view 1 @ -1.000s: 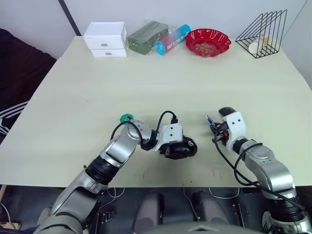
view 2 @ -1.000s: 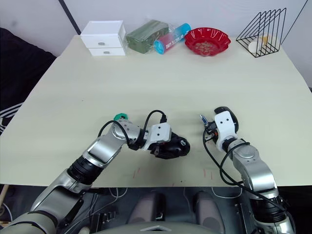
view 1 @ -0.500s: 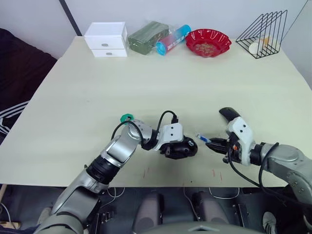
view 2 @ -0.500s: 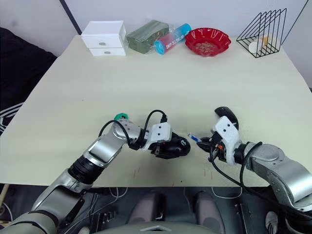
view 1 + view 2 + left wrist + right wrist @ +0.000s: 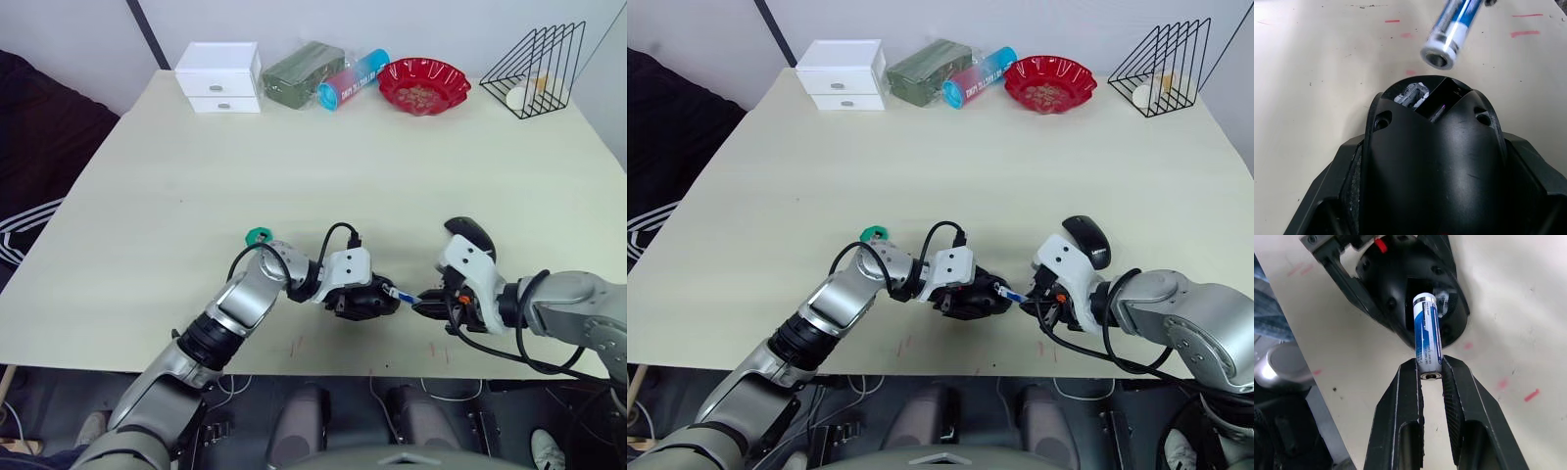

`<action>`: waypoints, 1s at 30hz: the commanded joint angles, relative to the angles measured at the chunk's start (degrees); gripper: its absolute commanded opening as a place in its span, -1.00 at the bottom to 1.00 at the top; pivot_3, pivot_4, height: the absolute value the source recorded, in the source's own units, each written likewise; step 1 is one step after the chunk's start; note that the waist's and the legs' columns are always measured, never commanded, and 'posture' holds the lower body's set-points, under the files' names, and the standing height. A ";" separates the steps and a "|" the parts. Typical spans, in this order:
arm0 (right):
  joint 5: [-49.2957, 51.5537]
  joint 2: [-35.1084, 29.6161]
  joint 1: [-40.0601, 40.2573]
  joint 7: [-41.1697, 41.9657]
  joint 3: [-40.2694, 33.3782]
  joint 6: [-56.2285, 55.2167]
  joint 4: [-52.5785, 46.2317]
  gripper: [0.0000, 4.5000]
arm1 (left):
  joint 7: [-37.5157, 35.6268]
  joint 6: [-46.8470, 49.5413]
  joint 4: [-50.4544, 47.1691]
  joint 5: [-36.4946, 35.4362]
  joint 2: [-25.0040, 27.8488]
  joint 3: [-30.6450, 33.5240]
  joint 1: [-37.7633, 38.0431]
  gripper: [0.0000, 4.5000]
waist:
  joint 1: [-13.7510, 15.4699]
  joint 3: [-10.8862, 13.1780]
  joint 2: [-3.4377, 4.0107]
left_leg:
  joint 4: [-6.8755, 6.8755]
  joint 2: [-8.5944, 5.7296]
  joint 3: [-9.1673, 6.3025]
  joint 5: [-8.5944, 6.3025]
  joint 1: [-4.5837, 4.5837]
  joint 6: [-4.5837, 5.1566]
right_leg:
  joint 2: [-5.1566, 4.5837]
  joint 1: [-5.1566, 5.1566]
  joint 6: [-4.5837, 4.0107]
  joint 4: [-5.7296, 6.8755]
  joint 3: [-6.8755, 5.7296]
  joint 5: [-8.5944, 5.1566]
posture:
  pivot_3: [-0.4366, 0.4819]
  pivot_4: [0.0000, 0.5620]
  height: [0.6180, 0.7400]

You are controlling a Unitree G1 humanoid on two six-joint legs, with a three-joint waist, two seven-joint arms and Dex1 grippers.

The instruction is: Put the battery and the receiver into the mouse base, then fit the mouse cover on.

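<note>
Black fingers of the right gripper (image 5: 1430, 374) pinch the rear end of the blue-and-white battery (image 5: 1427, 340), its long axis running straight out from the jaws toward the mouse base (image 5: 1410, 289). In the head view, lower centre of the frame, the battery tip sits just at the base's open end. The left gripper (image 5: 358, 299) is clamped on the mouse base, holding its hollow toward the right arm, which is the one placed to insert. I'd say the battery must line up with the slot (image 5: 1442, 95) before sliding in. The mouse cover (image 5: 1085, 241) lies right of centre
</note>
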 commanded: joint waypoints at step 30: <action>14.07 8.24 -8.31 -25.00 6.70 4.34 10.17 -0.98 | 1.14 2.68 0.48 2.09 -1.01 -1.86 1.87 0.31 | -0.08 -0.13 -0.08 | 0.00 0.00 0.00 0.00 0.03 0.00 | -0.04 0.01 0.00 0.04 0.00 0.01 | -0.05 -0.47 1.00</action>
